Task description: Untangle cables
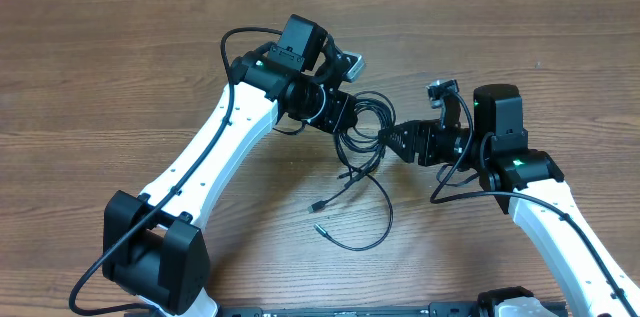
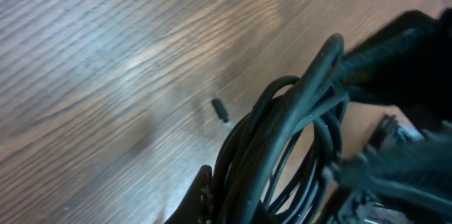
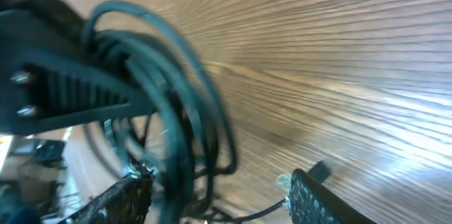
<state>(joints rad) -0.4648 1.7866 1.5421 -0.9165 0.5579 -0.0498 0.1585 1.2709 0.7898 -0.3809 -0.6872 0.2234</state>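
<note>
At mid-frame left, the left tool (image 1: 349,120) sat buried in the knot of the cables (image 1: 368,135), likely anchoring it. Whether it was clamped could not be told. Just right, the right tool (image 1: 399,142) stood apart astride some strands, probably ready to take the whole knot. Loose ends trailed down the desk (image 1: 120,57).

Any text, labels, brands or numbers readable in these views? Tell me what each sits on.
None: no word, number or sign can be read in any view.
The cables and the table show no print.
Both wrist views are too blurred to reveal any small markings.
</note>
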